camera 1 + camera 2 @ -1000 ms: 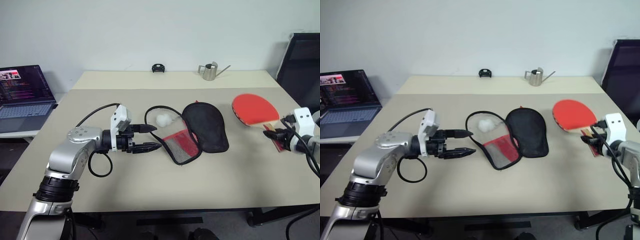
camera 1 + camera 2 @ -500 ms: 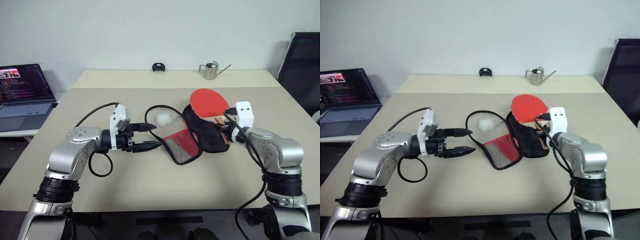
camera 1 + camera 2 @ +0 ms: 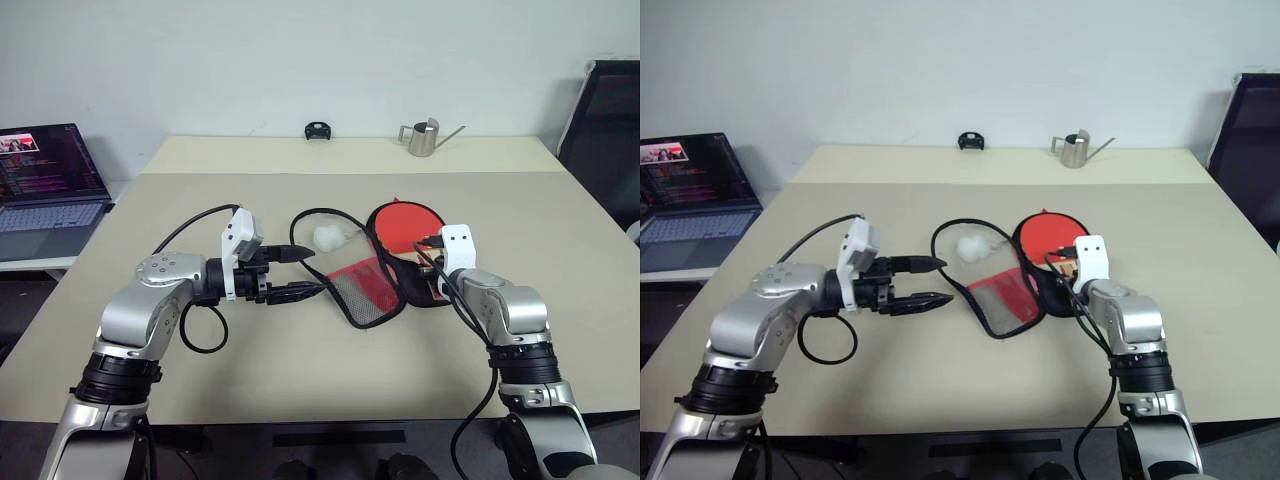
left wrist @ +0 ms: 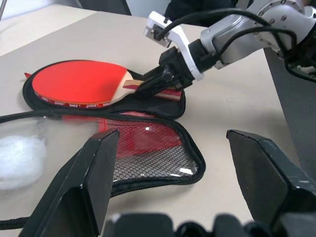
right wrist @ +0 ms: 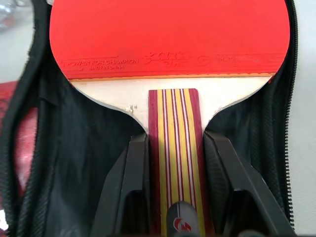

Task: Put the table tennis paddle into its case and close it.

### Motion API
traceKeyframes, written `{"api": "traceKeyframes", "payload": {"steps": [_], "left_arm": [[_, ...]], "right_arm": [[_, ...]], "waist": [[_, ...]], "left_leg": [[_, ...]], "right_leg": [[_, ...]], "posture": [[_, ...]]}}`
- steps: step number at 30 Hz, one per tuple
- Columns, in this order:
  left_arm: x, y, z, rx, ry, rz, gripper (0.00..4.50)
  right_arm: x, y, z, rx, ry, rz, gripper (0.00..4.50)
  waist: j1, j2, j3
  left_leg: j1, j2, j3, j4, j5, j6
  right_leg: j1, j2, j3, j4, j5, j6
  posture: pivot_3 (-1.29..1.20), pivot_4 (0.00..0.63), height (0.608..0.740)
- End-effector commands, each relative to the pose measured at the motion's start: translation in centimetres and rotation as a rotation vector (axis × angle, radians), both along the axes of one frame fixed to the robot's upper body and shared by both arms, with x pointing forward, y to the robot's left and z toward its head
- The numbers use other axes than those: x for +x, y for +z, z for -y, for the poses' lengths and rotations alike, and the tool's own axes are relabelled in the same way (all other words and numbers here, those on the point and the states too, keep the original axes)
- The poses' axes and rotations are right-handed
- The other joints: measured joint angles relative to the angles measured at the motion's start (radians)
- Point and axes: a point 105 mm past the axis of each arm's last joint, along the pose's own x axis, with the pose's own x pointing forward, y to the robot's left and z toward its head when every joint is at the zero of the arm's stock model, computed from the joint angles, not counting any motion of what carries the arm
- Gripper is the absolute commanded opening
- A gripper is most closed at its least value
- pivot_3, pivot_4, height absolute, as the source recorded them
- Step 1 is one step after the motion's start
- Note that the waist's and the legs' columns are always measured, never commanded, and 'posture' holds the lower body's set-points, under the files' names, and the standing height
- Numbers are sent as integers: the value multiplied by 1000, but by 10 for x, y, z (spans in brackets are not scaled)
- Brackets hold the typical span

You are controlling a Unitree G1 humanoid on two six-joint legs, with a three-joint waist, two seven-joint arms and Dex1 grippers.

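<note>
Gripping the striped wooden handle of the table tennis paddle [image 5: 170, 74] from both sides, the right gripper [image 5: 174, 197] has its two black fingers [image 5: 129, 187] pressed against the handle's edges, with the red blade reaching away from the jaws toward the top of the right wrist frame. The blade lies flat over the black half of the case [image 3: 385, 285], just right of centre in the left eye frame. The case is unzipped and spread open on the table [image 3: 300, 370], its red mesh-pocket half folded out toward the lower left. The left gripper [image 3: 305, 272] hovers left of centre with its jaws spread wide and nothing between them, tips just beside the mesh half's edge. The white pom-pom [image 3: 327, 237] sits just above those tips.
</note>
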Motion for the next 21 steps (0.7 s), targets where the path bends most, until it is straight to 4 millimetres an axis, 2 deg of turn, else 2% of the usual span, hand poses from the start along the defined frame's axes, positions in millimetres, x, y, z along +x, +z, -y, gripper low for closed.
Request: {"api": "traceKeyframes", "payload": {"steps": [1,12,14,16,21], "left_arm": [[-1,10,2,-9,-8,52,3810],[-1,10,3,-10,-12,52,3810],[-1,10,3,-10,-12,52,3810],[-1,10,3,-10,-12,51,3810],[-2,10,3,-11,-10,49,3810]], "right_arm": [[6,18,-4,-4,12,79,1099],[5,11,-6,-9,11,47,1099],[5,12,-8,6,14,48,1815],[4,14,-10,13,14,52,2237],[-1,22,-14,46,15,72,4005]], "waist": [[0,0,0],[0,0,0],[0,0,0],[0,0,0],[0,0,0]], "left_leg": [[0,0,0,0,0,0],[1,0,0,0,0,0],[1,0,0,0,0,0],[1,0,0,0,0,0],[1,0,0,0,0,0]], "right_leg": [[0,0,0,0,0,0],[0,0,0,1,0,0],[0,0,0,1,0,0],[0,0,0,1,0,0],[0,0,0,1,0,0]], "posture": [[0,150,740],[0,150,740],[0,150,740],[0,150,740],[0,150,740]]}}
